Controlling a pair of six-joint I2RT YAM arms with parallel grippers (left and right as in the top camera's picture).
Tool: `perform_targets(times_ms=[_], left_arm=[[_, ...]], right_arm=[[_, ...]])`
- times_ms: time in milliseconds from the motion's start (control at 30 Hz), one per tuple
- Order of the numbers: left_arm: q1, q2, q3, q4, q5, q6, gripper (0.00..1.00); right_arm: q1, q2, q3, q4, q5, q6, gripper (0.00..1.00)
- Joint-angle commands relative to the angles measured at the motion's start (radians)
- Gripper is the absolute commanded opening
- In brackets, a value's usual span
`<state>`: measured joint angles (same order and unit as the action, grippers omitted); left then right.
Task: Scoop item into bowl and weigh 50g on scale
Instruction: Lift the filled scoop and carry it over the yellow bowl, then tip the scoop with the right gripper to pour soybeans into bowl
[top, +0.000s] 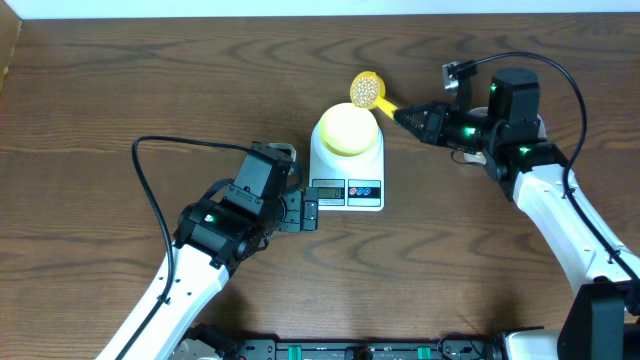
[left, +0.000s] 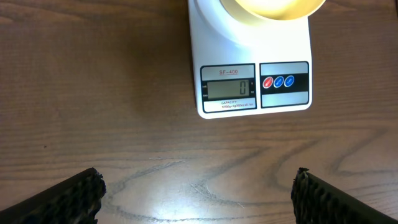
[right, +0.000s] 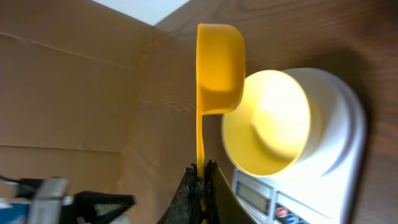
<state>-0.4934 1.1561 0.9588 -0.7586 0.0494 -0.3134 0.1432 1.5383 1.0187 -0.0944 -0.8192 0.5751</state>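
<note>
The white scale (top: 347, 172) stands mid-table with the pale yellow bowl (top: 347, 129) on its platform; its display (left: 229, 89) reads 0. My right gripper (top: 410, 117) is shut on the handle of a yellow measuring scoop (top: 366, 90), held just behind and right of the bowl. The scoop's cup holds tan beans (top: 365, 89). In the right wrist view the scoop (right: 219, 68) hangs beside the bowl (right: 267, 123), its handle pinched in the jaws (right: 202, 171). My left gripper (left: 198, 193) is open and empty, raised over the table in front of the scale.
A brown cardboard wall (right: 68, 93) stands at the left side of the table. Black cables (top: 150, 180) trail from both arms. The wood tabletop (top: 120, 90) stretches to the left.
</note>
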Motion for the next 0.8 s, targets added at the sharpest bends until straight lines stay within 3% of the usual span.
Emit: perform_targets(times_ms=[0,333,767], left_arm=[[0.005,0.000,0.001,0.000,-0.013,0.010,0.98],[0.005,0.000,0.001,0.000,-0.013,0.010,0.98],[0.005,0.000,0.002,0.000,-0.013,0.010,0.98]], right_arm=[[0.027,0.007,0.000,-0.037,0.102,-0.124,0.01],[0.082,0.007,0.000,-0.070,0.192,-0.206,0.01],[0.153,0.007,0.000,-0.085,0.320,-0.466,0.01]])
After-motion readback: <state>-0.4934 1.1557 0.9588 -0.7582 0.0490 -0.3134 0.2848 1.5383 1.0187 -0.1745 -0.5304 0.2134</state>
